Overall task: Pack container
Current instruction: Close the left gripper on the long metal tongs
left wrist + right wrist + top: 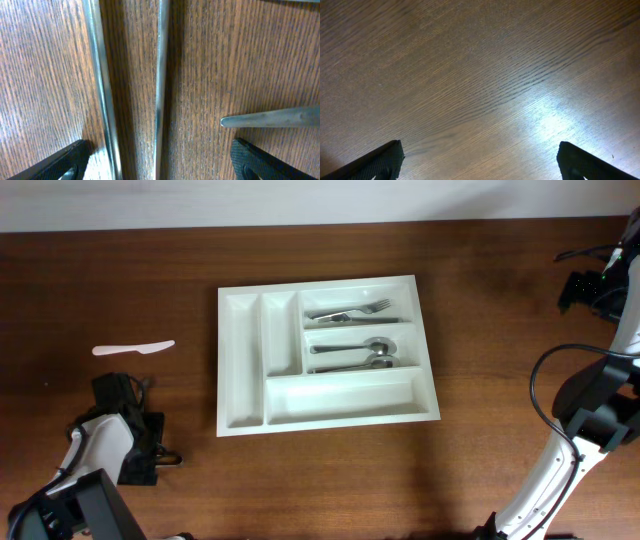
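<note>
Left claw [157, 161] and right claw [480, 161] gape wide; white five-compartment container [340, 398] holds forks [350, 313], spoons [362, 354].

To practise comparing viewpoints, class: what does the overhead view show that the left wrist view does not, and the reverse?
Only overhead: the white cutlery tray holding forks and spoons, and a white plastic knife lying apart. Only left wrist: parts of four metal utensils lying on the wood. Both: the wooden table and the open left gripper.

Four metal pieces [159, 75] run off the left wrist view's edges; their kind is unclear. Overhead, the left end effector [123, 394] hides them.
</note>
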